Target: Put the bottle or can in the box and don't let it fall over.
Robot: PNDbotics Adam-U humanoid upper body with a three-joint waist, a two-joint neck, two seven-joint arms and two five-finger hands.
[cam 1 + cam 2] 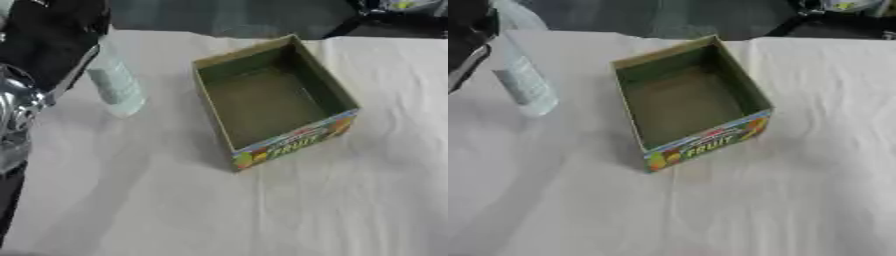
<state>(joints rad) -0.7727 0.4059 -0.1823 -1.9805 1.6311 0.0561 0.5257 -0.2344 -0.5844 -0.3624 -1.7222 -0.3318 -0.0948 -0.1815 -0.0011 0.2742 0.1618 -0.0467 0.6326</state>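
**Bottle at ten o'clock, box empty: carry across, set down flat**

Nearest, at six o'clock: bare white tablecloth [219, 210], creased, with nothing on it to dodge.

At the centre: the open box [293, 142], turned askew, its printed fruit-label wall facing five o'clock. Empty inside, floor flat and bare. Walls low, so don't expect to need a high carry over the rim.

At ten o'clock from the box, well apart from it: the pale, see-through bottle [528, 85], leaning slightly in these views, its base nearer, its top farther.

Right above it, at the far left: the left hand [52, 50], black with a silver joint below, covering the bottle's upper part in the left eye view. Cannot tell whether apart or clamped on the bottle. No right hand anywhere in view.

To do this step well, probably:
- Hold around the upper body of the bottle, not just the cap.
- Keep it lifted while travelling toward four o'clock.
- Clear the near-left wall without clipping it; a knock would likely shift the light box.
- Lower to the middle of the floor, upright.
- Let go only once the base sits flat, then withdraw upward, not sideways.
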